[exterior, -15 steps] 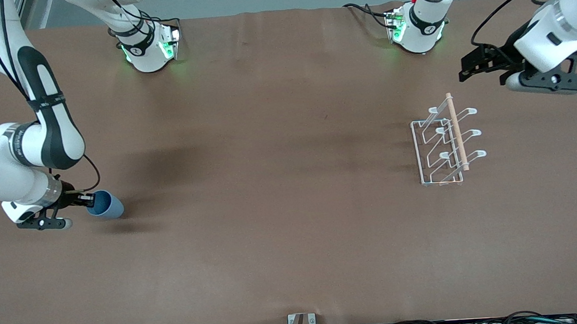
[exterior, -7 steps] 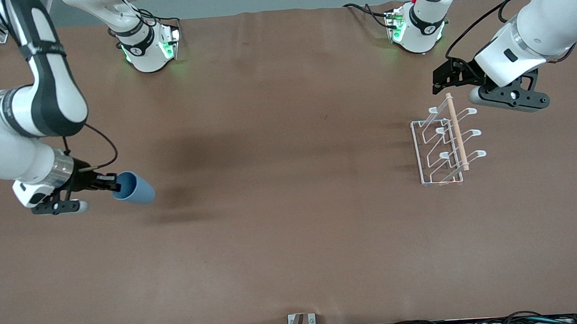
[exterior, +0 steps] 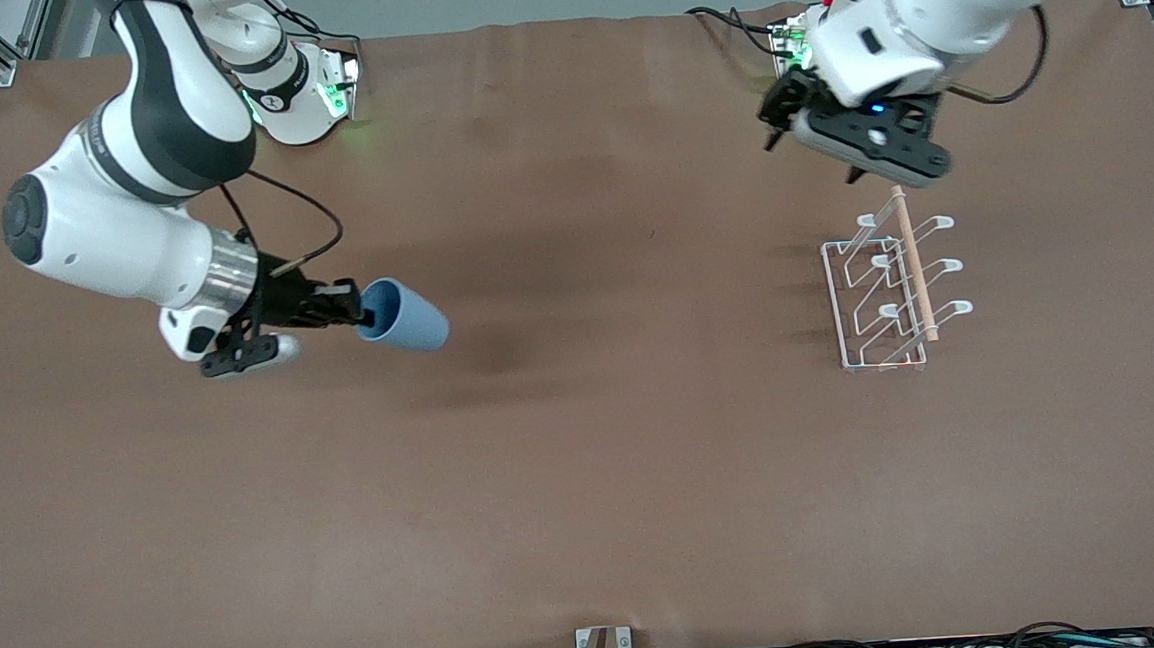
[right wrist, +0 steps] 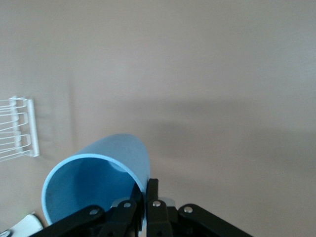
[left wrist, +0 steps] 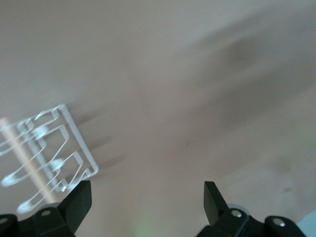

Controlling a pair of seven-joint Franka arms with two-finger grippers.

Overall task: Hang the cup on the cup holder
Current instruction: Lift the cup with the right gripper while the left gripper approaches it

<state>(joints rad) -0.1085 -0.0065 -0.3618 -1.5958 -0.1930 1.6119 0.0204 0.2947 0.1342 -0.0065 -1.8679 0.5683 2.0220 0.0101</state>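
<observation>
Right gripper fingers pinch the rim wall of the light-blue cup, one finger inside the mouth, one outside; cup is carried on its side in the air, base pointing away from the fingers toward the left arm's end of the table, over bare brown table. So pickup looks done; carry across and hanging are left. White wire cup holder stands well apart from the cup, all six prongs empty, wooden dowel bar along the top. Left gripper hangs over the table just beside the holder's dowel end, fingers spread wide with nothing between them. No objects lie between cup and holder; that left gripper near the rack is the only likely obstruction.
</observation>
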